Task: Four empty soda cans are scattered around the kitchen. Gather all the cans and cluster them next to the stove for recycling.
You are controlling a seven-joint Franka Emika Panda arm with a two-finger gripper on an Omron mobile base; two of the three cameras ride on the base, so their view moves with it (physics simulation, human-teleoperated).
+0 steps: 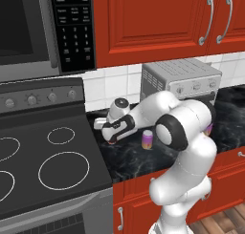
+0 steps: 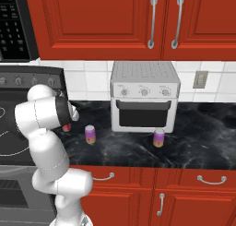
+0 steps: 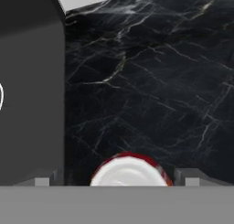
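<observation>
Beside the stove (image 1: 48, 152), on the bench (image 2: 193, 146), my gripper (image 3: 118, 179) hangs released over a red can (image 3: 130, 170); a purple can (image 2: 90, 134) stands near; another purple can (image 2: 159, 138) waits by the toaster oven (image 2: 144, 97); I judge gathering is partly done.

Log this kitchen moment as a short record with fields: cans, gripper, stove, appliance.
cans on counter: red can beside the stove; purple-pink can right of it; second purple-pink can in front of the toaster oven
gripper: gripper open, jaws either side of the red can's silvery top, not closed on it
stove: stove, cooktop bare
appliance: toaster oven against the backsplash, door shut
</observation>
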